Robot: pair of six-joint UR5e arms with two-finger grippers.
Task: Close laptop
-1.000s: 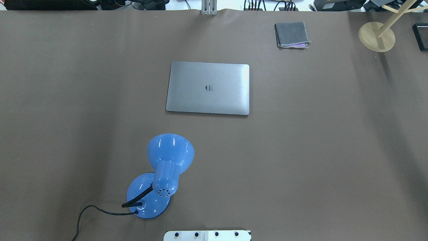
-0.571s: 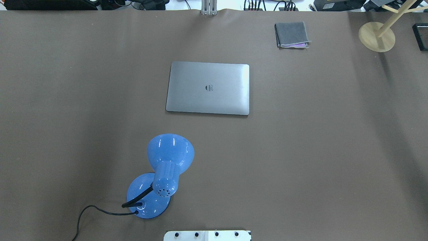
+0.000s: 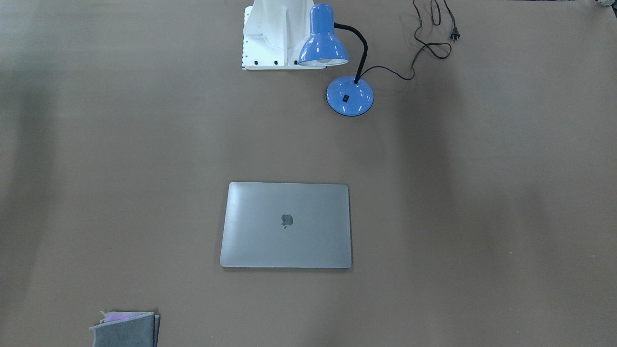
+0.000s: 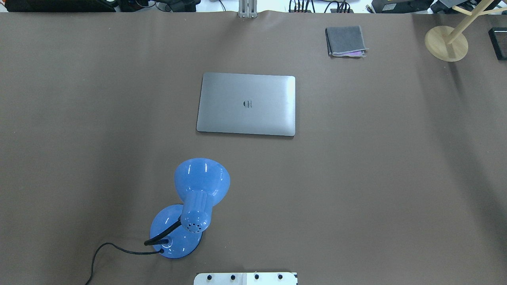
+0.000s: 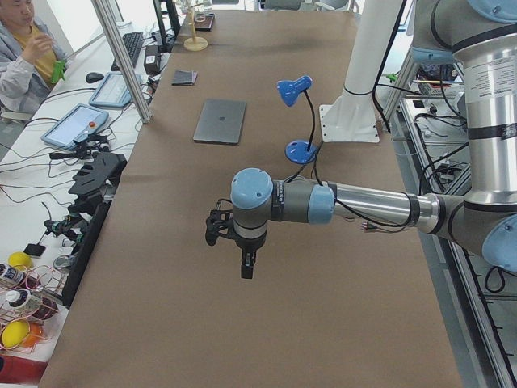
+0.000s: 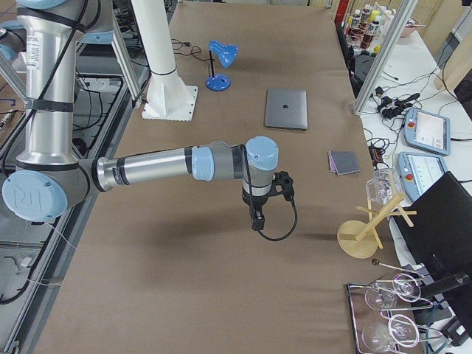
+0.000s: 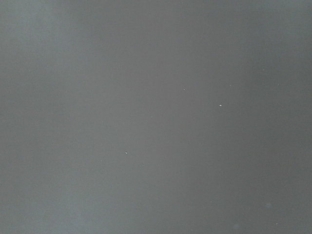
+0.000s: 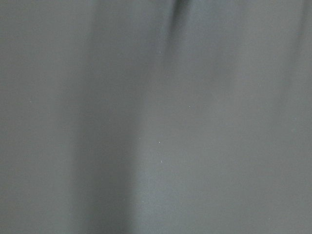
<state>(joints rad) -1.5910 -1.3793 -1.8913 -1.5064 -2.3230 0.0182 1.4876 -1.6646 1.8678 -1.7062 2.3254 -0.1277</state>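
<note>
**At mid-table, the laptop (image 4: pixel 246 103) lies shut, with both arms well away**

On the brown table (image 4: pixel 376 158), the space-grey laptop sits flat with its lid down and the dark apple logo facing up. Nothing touches it. A blue desk lamp (image 4: pixel 198 198) stands between it and the robot's base, a little toward the robot's left, and its plug lies loose on the cloth. A grey felt pouch (image 4: pixel 345 40) with a purple edge rests near the far side, toward the robot's right. Beyond it is a wooden stand (image 4: pixel 446 42).

The 2 arms reach out over bare cloth at opposite ends of the table. The left gripper (image 5: pixel 246 267) and the right gripper (image 6: pixel 256 219) both point down. They appear only in the side views, so I cannot tell whether either one's jaws are spread or pressed together. Both wrist cameras see only plain cloth.
</note>
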